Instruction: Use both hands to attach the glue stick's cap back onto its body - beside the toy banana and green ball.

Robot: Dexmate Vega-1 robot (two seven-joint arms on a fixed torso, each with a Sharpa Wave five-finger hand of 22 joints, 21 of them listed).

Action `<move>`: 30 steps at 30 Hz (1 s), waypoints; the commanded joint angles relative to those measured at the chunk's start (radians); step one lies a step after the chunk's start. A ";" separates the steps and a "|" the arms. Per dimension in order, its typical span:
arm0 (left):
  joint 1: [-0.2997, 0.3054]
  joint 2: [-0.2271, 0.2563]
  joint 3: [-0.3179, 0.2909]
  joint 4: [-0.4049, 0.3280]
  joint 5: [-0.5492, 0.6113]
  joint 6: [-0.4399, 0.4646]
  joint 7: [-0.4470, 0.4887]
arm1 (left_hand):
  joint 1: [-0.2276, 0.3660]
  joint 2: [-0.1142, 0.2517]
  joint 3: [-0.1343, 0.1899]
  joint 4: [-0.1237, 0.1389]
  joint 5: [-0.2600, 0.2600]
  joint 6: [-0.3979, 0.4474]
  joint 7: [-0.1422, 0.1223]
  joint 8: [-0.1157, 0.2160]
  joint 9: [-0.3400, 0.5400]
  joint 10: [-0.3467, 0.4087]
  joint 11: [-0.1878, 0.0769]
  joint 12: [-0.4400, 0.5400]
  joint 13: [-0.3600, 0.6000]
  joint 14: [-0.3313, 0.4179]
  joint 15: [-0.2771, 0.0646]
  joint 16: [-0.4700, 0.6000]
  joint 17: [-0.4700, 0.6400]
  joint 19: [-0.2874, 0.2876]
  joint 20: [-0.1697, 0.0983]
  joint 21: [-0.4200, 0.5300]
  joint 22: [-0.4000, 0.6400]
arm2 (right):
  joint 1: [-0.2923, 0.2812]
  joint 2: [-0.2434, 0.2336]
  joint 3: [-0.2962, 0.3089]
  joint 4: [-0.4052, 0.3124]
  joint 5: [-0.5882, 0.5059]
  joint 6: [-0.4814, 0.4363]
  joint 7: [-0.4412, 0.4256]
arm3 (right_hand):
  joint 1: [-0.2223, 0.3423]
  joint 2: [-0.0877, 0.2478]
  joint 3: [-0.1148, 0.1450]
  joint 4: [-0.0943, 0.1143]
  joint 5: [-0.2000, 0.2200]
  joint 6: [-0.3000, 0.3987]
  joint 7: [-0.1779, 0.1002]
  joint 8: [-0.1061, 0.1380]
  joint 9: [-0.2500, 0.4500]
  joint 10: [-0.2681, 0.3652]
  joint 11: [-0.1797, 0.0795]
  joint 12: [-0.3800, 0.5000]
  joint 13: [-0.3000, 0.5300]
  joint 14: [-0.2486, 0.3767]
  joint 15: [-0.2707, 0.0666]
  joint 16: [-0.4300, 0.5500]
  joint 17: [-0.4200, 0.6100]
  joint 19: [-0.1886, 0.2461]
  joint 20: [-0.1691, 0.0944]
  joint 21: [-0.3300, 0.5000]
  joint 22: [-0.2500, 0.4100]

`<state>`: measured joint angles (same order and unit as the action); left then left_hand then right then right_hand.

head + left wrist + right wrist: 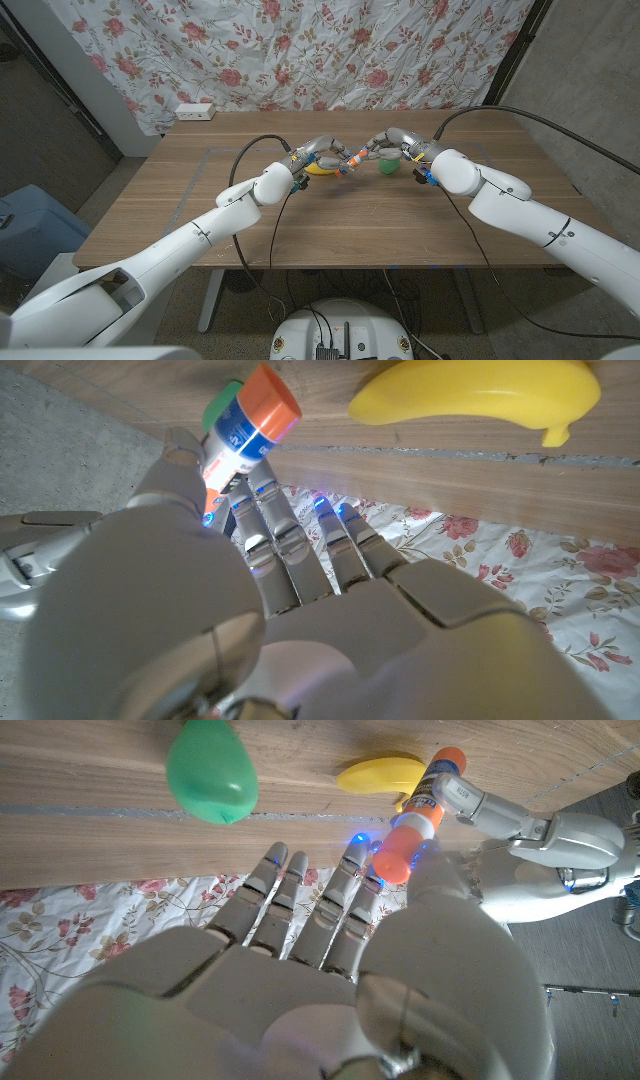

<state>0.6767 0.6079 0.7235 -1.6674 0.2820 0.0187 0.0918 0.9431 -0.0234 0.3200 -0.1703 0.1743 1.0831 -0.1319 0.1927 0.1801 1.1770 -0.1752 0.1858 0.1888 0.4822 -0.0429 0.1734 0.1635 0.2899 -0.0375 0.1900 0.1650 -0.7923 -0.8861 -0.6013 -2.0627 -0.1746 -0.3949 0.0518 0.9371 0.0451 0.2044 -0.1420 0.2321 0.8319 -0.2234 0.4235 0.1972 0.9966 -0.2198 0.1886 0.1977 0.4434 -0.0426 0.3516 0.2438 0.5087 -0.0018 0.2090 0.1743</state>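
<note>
Orange cap pinched in my right hand, glue stick gripped in left hand, ends aligned above desk for joining.

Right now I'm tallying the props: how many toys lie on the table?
2. The toy banana lies by the left robot hand; the green ball lies by the right robot hand. The hands may hide others.

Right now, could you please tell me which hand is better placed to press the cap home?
Right, probably: the right hand pinches the orange cap, in line with the body that the left hand braces.
</note>
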 commanded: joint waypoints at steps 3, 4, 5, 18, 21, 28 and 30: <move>0.001 0.002 0.001 -0.003 0.003 -0.004 -0.003 | 0.049 0.056 0.001 0.004 0.007 0.093 0.001 0.009 0.011 0.048 -0.047 0.005 0.002 -0.002 -0.151 0.003 0.001 0.011 -0.082 -0.001 0.003 | 0.003 0.003 -0.006 0.001 0.004 0.004 0.006 | 0.005 0.010 -0.002 0.002 -0.001 0.010 0.001 -0.002 0.004 -0.001 -0.004 0.006 0.003 0.010 -0.135 0.006 0.005 0.012 0.001 0.002 0.006; 0.001 0.002 0.001 -0.003 0.003 -0.005 -0.002 | 0.049 0.056 0.001 0.004 0.007 0.093 0.002 0.009 0.011 0.048 -0.047 0.005 0.002 -0.002 -0.151 0.003 0.001 0.010 -0.082 -0.001 0.003 | 0.004 0.002 -0.008 0.003 0.002 0.007 0.008 | 0.005 0.011 -0.002 0.002 -0.001 0.010 0.001 -0.002 0.004 -0.001 -0.004 0.006 0.003 0.011 -0.136 0.006 0.005 0.013 0.001 0.002 0.006; 0.002 0.003 0.000 -0.004 0.003 -0.005 -0.002 | 0.049 0.056 0.001 0.004 0.007 0.093 0.001 0.009 0.011 0.048 -0.047 0.005 0.002 -0.002 -0.151 0.003 0.001 0.010 -0.082 -0.001 0.003 | 0.004 0.003 -0.009 0.004 0.003 0.007 0.009 | 0.006 0.012 -0.002 0.002 -0.001 0.010 0.001 -0.003 0.004 0.000 -0.004 0.006 0.003 0.011 -0.136 0.007 0.005 0.013 0.000 0.002 0.006; 0.006 0.005 -0.002 -0.011 0.005 -0.002 -0.002 | 0.050 0.056 0.001 0.004 0.007 0.091 0.001 0.009 0.011 0.048 -0.047 0.006 0.002 -0.003 -0.151 0.003 0.001 0.011 -0.082 -0.001 0.003 | 0.008 0.006 -0.013 0.007 0.005 0.009 0.016 | 0.008 0.014 -0.003 0.001 -0.002 0.012 0.001 -0.003 0.005 0.001 -0.004 0.006 0.003 0.015 -0.137 0.009 0.006 0.015 0.000 0.003 0.006; 0.006 0.006 -0.002 -0.012 0.005 -0.002 -0.003 | 0.050 0.056 0.000 0.004 0.007 0.091 0.000 0.009 0.011 0.047 -0.047 0.005 0.002 -0.003 -0.151 0.003 0.001 0.011 -0.082 -0.001 0.003 | 0.007 0.006 -0.014 0.005 0.003 0.008 0.016 | 0.009 0.014 -0.004 0.000 -0.002 0.013 0.001 -0.004 0.005 0.002 -0.004 0.006 0.003 0.015 -0.136 0.009 0.006 0.015 0.000 0.003 0.006; 0.007 0.004 -0.001 -0.012 0.007 -0.002 -0.001 | 0.050 0.056 0.000 0.004 0.007 0.091 0.001 0.009 0.011 0.047 -0.047 0.005 0.002 -0.002 -0.150 0.003 0.001 0.011 -0.082 -0.001 0.003 | 0.004 0.005 -0.015 0.000 0.003 0.004 0.016 | 0.009 0.013 -0.005 -0.001 -0.002 0.013 0.001 -0.004 0.005 0.002 -0.004 0.006 0.003 0.015 -0.136 0.009 0.005 0.016 0.001 0.003 0.006; 0.008 0.003 -0.002 -0.013 0.006 0.001 0.001 | 0.051 0.056 0.000 0.004 0.007 0.092 0.000 0.010 0.011 0.047 -0.046 0.006 0.002 -0.002 -0.151 0.003 0.001 0.011 -0.082 -0.001 0.003 | 0.005 0.004 -0.016 0.000 0.003 0.005 0.018 | 0.010 0.013 -0.005 -0.001 -0.002 0.013 0.001 -0.004 0.005 0.002 -0.004 0.006 0.003 0.015 -0.136 0.009 0.005 0.016 0.001 0.003 0.006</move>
<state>0.6818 0.6121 0.7233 -1.6774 0.2874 0.0156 0.0893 0.9452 -0.0256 0.3180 -0.1723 0.1776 1.0831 -0.1319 0.1935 0.1802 1.1772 -0.1753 0.1838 0.1880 0.4823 -0.0429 0.1734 0.1634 0.2899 -0.0375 0.1900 0.1650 -0.7865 -0.8808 -0.6137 -2.0575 -0.1712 -0.3871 0.0648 0.9437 0.0517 0.2044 -0.1420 0.2321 0.8356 -0.2197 0.4200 0.1977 0.9966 -0.2199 0.1886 0.1977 0.4488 -0.0482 0.3551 0.2438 0.5197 0.0019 0.2090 0.1743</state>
